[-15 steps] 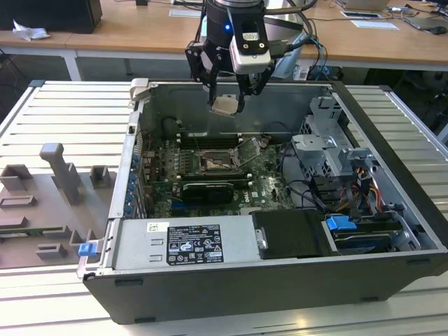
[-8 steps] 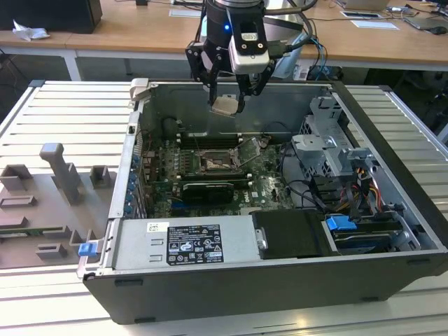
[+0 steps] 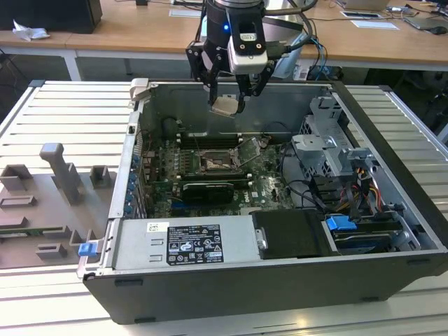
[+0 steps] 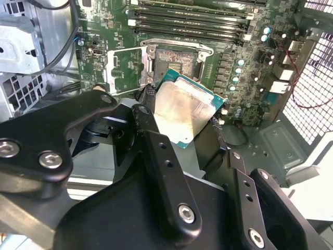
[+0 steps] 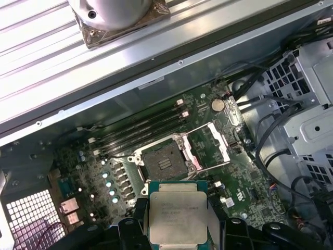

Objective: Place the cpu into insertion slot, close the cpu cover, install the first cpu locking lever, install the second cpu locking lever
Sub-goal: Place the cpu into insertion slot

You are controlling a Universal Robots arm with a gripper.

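Exterior view: tool (image 3: 227, 98) clamped on cpu (image 3: 225, 106), well above insertion slot (image 3: 218, 162)

Second wrist view: cpu (image 4: 182, 112) tilted, pinched by opposite edges; cpu cover (image 4: 125, 67) swung open

First wrist view: cpu (image 5: 178, 216) likely light, stiff, fragile; edge hold suits

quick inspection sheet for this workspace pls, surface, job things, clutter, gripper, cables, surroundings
surface: ribbed grey metal table; an open computer case lies on it, board facing up
cpu: clamped in the gripper, above the board, not seated
insertion slot: empty, dark centre exposed
cpu cover: swung open beside the slot, on the exterior view's right
clutter: grey fixture blocks and a blue clip on the table at the exterior view's left
gripper: shut on the cpu, over the back of the case
cables: black cables and coloured wires by the drive cage, apart from the slot
surroundings: wooden desks behind, with papers on them
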